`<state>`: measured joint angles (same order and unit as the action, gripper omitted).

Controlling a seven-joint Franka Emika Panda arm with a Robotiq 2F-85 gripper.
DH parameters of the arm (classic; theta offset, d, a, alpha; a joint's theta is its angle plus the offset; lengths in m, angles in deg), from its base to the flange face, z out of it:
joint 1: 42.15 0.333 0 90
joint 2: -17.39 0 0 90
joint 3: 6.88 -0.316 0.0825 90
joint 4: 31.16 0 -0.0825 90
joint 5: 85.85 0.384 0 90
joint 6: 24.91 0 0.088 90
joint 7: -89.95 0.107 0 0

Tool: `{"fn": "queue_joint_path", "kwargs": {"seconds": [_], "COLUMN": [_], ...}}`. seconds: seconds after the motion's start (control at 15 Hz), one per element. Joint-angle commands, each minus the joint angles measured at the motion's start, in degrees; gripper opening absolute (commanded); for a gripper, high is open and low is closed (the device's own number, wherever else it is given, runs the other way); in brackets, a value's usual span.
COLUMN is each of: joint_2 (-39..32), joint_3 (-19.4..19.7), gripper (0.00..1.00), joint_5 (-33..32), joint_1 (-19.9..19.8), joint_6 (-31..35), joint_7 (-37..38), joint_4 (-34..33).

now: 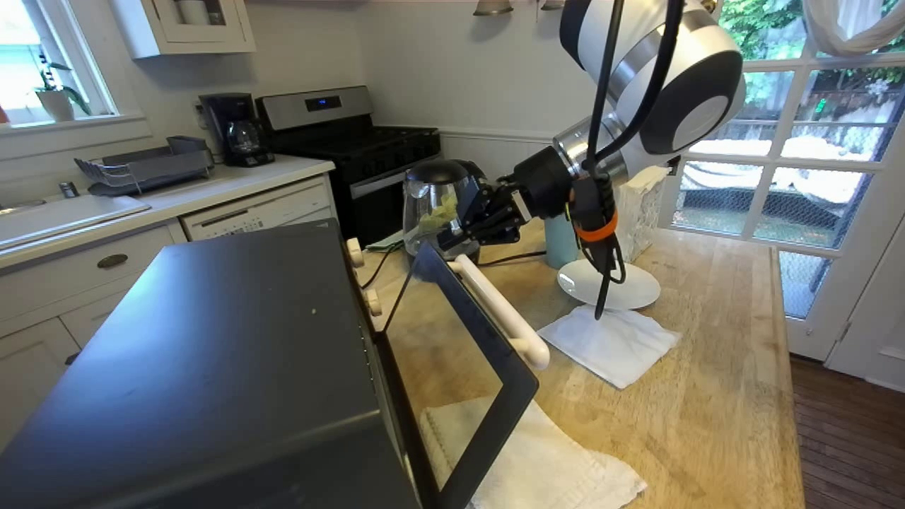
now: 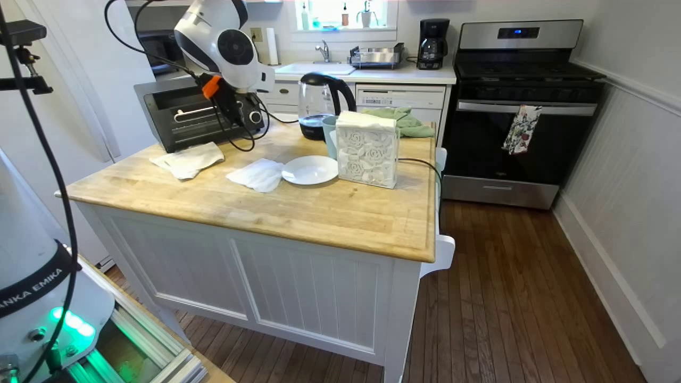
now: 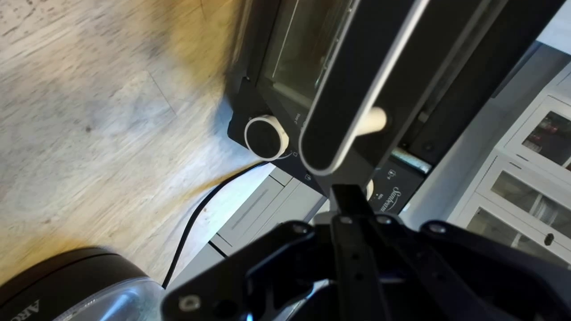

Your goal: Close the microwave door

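The microwave (image 1: 261, 318) is a large dark box on the wooden counter; it also shows in an exterior view (image 2: 256, 113). Its door (image 1: 512, 396) stands partly open, tilted outward, with a see-through window and a whitish handle (image 1: 500, 307). In the wrist view the handle (image 3: 357, 84) lies just above my fingertips, with the door frame (image 3: 417, 76) behind it. My gripper (image 1: 450, 237) is shut and empty, near the door's far upper corner; it shows in the wrist view (image 3: 350, 198) too. I cannot tell whether it touches the door. In an exterior view the arm hides the fingertips.
A glass kettle (image 1: 424, 208) stands close behind the gripper, with a black cord on the counter. A blue cup (image 1: 561, 244), white plate (image 1: 609, 284), white napkin (image 1: 615, 343) and carved white holder (image 2: 367, 151) are nearby. A whitish cloth (image 1: 565, 466) lies under the door.
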<state>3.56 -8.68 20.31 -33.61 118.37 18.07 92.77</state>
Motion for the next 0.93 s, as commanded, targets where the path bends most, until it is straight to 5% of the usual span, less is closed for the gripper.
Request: {"fn": "queue_joint_path", "kwargs": {"seconds": [0.0, 0.87], "joint_2": [0.95, -0.80], "joint_3": [-0.73, -1.50], "gripper": [0.00, 0.00], "joint_5": [-0.76, 1.76], "joint_1": [0.10, 0.29], "joint_6": [0.08, -2.49], "joint_7": [1.01, -6.53], "joint_4": [0.98, -1.37]}}
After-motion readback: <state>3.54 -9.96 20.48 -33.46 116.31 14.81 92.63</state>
